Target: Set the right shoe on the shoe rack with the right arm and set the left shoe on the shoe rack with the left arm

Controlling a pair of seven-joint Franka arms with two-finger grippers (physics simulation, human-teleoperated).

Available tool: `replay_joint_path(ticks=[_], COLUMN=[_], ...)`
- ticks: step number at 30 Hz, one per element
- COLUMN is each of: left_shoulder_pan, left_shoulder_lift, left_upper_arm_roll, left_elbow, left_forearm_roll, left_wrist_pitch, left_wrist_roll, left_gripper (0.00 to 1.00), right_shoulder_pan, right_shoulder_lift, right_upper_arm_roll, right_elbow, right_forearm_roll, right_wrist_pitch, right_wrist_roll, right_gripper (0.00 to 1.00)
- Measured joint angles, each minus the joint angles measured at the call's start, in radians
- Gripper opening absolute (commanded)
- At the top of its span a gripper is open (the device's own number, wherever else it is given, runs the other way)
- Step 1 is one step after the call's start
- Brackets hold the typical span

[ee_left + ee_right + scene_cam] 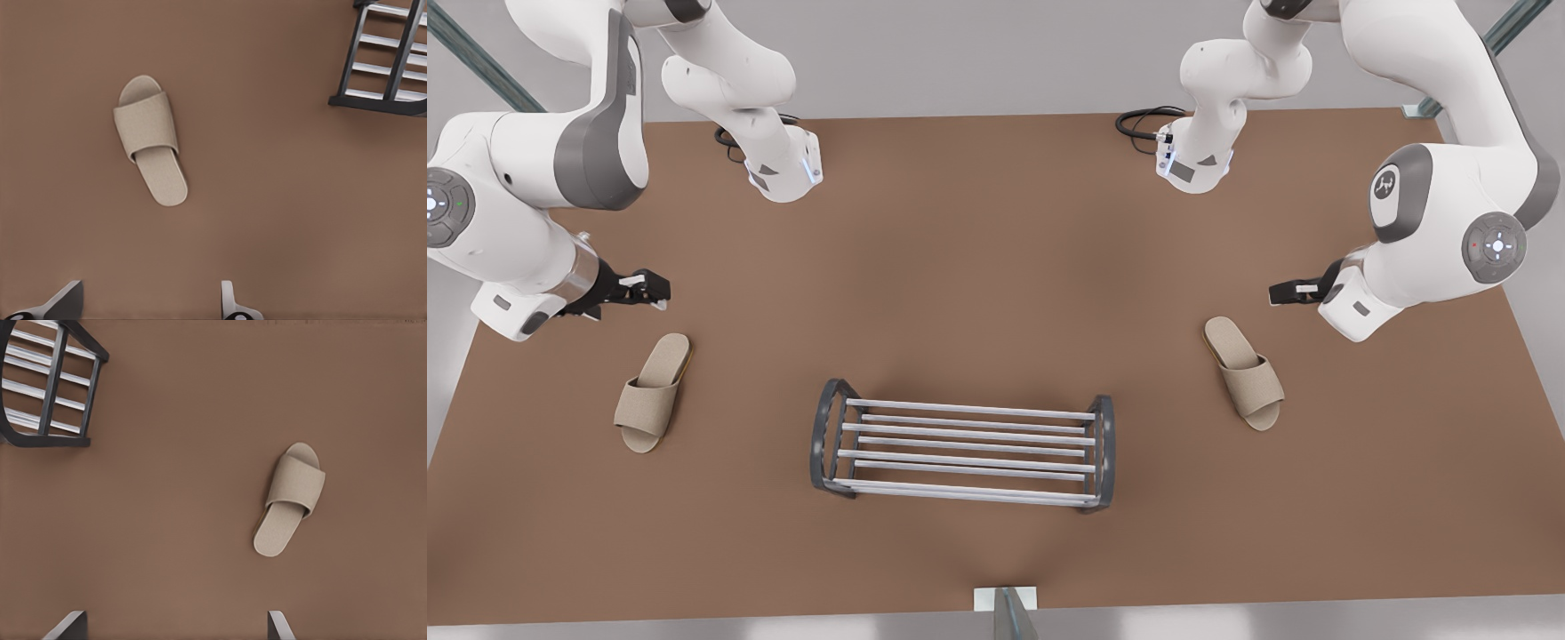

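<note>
Left gripper (148,303) and right gripper (173,625) are hanging spread wide, with the left shoe (150,150) and right shoe (290,499) lying flat on the table (996,267) either side of the shoe rack (969,410), and we are judging them light and soft, best pinched across the strap.

The worktop (978,267) is a flat, matte brown surface with straight edges. Pale grey floor surrounds it. Metal frame struts (480,62) cross the far corners diagonally. A small pale bracket (1005,598) sits at the near edge. Lighting is even and diffuse.
</note>
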Motion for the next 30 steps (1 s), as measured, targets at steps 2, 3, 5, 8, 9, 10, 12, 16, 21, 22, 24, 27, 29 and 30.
replay_joint_path(ticks=[2,3,5,8,9,10,12,16,21,22,24,27,29,30], left_shoulder_pan=[-0.001,-0.004,-0.016,-0.044,-0.031,-0.004,0.059,0.026,-0.048,-0.045,-0.042,-0.087,-0.078,-0.062], left_shoulder_lift=[0.0,-0.013,-0.076,-0.1,-0.101,-0.102,-0.106,-0.064,-0.053,-0.052,-0.043,-0.03,-0.01,-0.001], left_upper_arm_roll=[0.0,0.006,0.02,0.101,0.123,0.134,0.125,0.12,0.116,0.116,0.115,0.108,0.107,0.107], left_elbow=[0.0,-0.024,-0.187,-0.432,-0.55,-0.658,-0.819,-0.948,-1.021,-1.022,-1.021,-0.991,-0.959,-0.954], left_forearm_roll=[0.0,-0.007,-0.016,-0.101,-0.169,-0.233,-0.33,-0.942,-1.591,-1.684,-1.882,-2.195,-2.338,-2.385], left_wrist_pitch=[-0.002,-0.002,0.056,0.223,0.316,0.423,0.647,0.94,1.116,1.137,1.184,1.24,1.264,1.274], left_wrist_roll=[-0.006,-0.009,-0.01,0.039,0.069,0.101,0.161,0.375,0.618,0.644,0.693,0.757,0.794,0.811], left_gripper=[1.0,1.0,1.0,1.0,1.0,1.0,1.0,1.0,1.0,1.0,1.0,1.0,1.0,1.0], right_shoulder_pan=[-0.006,-0.02,-0.092,-0.271,-0.308,-0.327,-0.327,-0.282,-0.272,-0.277,-0.28,-0.286,-0.289,-0.29], right_shoulder_lift=[0.004,0.009,0.007,0.012,-0.007,-0.025,-0.052,-0.073,0.007,0.016,0.041,0.116,0.146,0.158], right_upper_arm_roll=[0.0,0.001,-0.006,-0.017,-0.018,-0.017,-0.015,-0.013,-0.011,-0.011,-0.011,-0.011,-0.011,-0.011], right_elbow=[-0.001,-0.006,-0.088,-0.284,-0.364,-0.45,-0.626,-0.843,-1.004,-1.021,-1.035,-1.039,-1.038,-1.039], right_forearm_roll=[0.0,-0.002,-0.009,-0.015,-0.007,-0.001,0.006,0.014,0.036,0.045,0.079,0.107,0.117,0.12], right_wrist_pitch=[0.003,0.012,0.078,0.264,0.336,0.415,0.591,0.905,1.318,1.384,1.489,1.63,1.698,1.726], right_wrist_roll=[-0.005,-0.013,-0.05,-0.111,-0.127,-0.138,-0.154,-0.16,-0.163,-0.157,-0.147,-0.129,-0.115,-0.108], right_gripper=[1.0,1.0,1.0,0.99,0.99,0.99,1.0,1.0,1.0,1.0,1.0,1.0,1.0,1.0])
